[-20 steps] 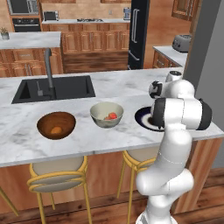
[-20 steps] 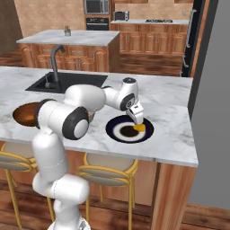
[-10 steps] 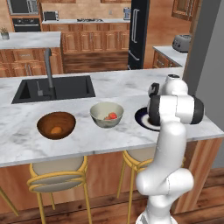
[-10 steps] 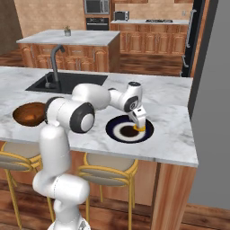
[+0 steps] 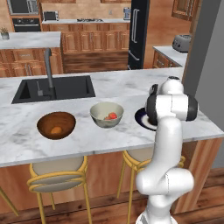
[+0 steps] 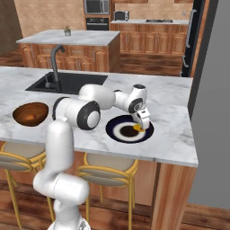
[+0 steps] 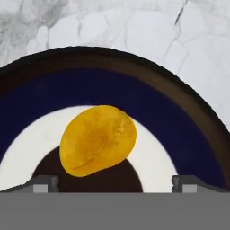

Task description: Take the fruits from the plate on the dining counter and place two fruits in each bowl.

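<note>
A yellow fruit (image 7: 98, 140) lies on the dark navy plate (image 7: 179, 121), which sits on the dining counter (image 6: 170, 139). My gripper (image 7: 115, 182) hangs open just above the plate (image 6: 114, 134), its two fingertips (image 7: 42, 183) wide apart on either side of the fruit (image 6: 138, 128). In the right base view the gripper (image 6: 144, 122) is low over the plate's right half. The brown wooden bowl (image 5: 56, 124) holds an orange fruit (image 5: 56, 130). A reddish fruit (image 5: 111, 116) sits in the cream bowl (image 5: 106, 114). My arm hides most of the plate (image 5: 141, 118) in the left base view.
A black sink (image 5: 54, 87) with a dark faucet (image 5: 49, 65) is set into the counter behind the bowls. Yellow-framed stools (image 5: 59, 173) stand under the counter's front edge. A grey wall (image 5: 210, 65) rises at the counter's right end.
The hand has come down and moved a little to the right, closer to the yellow fruit on the plate. The jaws have stayed wide. Bowls and fruits have not moved.
</note>
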Available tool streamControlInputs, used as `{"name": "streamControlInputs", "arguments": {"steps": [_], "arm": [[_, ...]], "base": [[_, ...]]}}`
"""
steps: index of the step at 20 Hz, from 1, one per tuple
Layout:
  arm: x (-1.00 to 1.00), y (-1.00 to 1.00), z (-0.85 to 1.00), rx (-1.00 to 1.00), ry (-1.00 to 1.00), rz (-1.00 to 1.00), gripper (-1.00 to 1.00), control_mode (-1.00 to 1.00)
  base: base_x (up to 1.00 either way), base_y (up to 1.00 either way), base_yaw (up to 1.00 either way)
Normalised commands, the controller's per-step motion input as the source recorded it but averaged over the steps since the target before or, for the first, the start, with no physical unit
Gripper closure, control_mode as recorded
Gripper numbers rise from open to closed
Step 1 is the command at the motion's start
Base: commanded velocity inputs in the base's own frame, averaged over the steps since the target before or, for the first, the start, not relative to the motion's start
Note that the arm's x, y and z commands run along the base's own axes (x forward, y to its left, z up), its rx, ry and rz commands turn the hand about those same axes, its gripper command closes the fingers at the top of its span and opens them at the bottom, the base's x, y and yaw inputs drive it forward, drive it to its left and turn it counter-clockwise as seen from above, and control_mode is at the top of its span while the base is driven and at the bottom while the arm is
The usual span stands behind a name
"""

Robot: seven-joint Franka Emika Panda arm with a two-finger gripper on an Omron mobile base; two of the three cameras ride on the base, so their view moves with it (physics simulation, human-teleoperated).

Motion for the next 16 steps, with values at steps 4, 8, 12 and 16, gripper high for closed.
{"name": "streamControlInputs", "arguments": {"steps": [4,8,12,16], "arm": [[0.32,-0.21,-0.33,0.00,0.00,0.00,-1.00,-1.00],[0.30,-0.14,-0.39,0.00,0.00,0.00,-1.00,-1.00],[0.10,-0.04,-0.27,0.00,0.00,0.00,-1.00,-1.00],[0.00,0.00,-0.41,0.00,0.00,0.00,1.00,-1.00]], "base": [[0.00,0.00,0.00],[0.00,0.00,0.00],[0.00,0.00,0.00],[0.00,0.00,0.00]]}}
